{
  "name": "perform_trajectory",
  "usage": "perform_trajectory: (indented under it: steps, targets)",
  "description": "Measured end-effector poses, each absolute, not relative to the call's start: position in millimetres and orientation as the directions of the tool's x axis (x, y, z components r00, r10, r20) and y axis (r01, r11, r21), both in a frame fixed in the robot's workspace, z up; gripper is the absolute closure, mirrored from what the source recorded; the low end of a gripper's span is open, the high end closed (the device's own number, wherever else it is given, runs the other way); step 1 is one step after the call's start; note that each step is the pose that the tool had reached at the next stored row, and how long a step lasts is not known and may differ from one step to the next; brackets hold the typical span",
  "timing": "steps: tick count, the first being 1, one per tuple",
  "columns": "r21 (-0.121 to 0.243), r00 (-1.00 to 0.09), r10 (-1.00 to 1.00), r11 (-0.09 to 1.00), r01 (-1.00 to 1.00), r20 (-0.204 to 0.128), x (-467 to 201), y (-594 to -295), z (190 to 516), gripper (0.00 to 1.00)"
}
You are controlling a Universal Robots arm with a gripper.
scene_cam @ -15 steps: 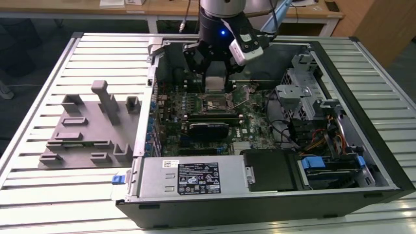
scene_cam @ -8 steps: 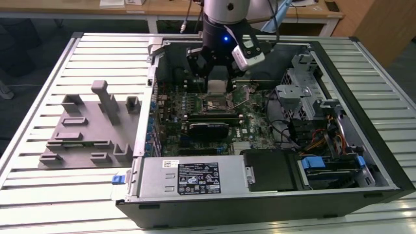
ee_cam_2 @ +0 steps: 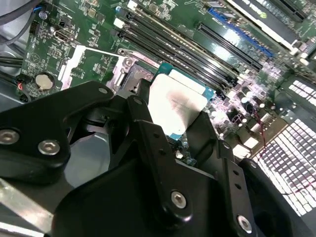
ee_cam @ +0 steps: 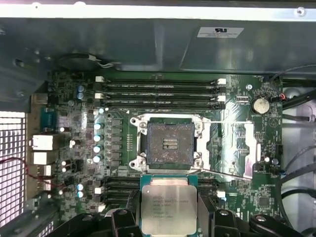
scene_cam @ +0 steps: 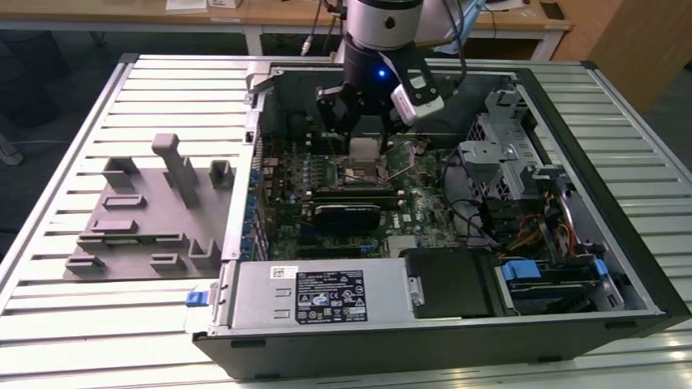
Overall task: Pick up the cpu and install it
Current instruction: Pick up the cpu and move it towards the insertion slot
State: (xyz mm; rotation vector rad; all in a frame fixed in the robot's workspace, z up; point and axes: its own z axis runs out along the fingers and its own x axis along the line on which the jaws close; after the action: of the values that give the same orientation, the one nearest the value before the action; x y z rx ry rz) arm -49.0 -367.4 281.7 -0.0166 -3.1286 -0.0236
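Cpu [ee_cam: 169, 202] is clamped flat between the fingers of the gripper [ee_cam: 169, 212], metal top uppermost. It hangs above the motherboard [ee_cam: 264, 133] inside the computer case [scene_cam: 433, 356], close by the socket [ee_cam: 168, 143] and not seated. The socket stands bare, its contact field exposed and its retention plate [ee_cam: 234, 143] swung aside.

Judgement: the step in hand is bringing the chip over the socket. That calls for edges square to the socket frame, chip level, grip firm, and no dragging across the contacts.

Surroundings: memory slots [ee_cam: 160, 94] just beside the socket, capacitor row [ee_cam: 97, 138] along another side, loose cables [scene_cam: 487, 219] well apart. The open plate and its lever [ee_cam: 222, 171] are the nearest obstructions. Grey fixture block [scene_cam: 141, 219] lies on the table [scene_cam: 65, 324] outside the case, at the exterior view's left.
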Motion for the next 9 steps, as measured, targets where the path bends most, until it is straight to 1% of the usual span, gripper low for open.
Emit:
perform_trajectory:
  steps: [9]
  targets:
    - [0.015,-1.000,0.011,1.000,0.011,0.019,-44,-362,270,0.46]
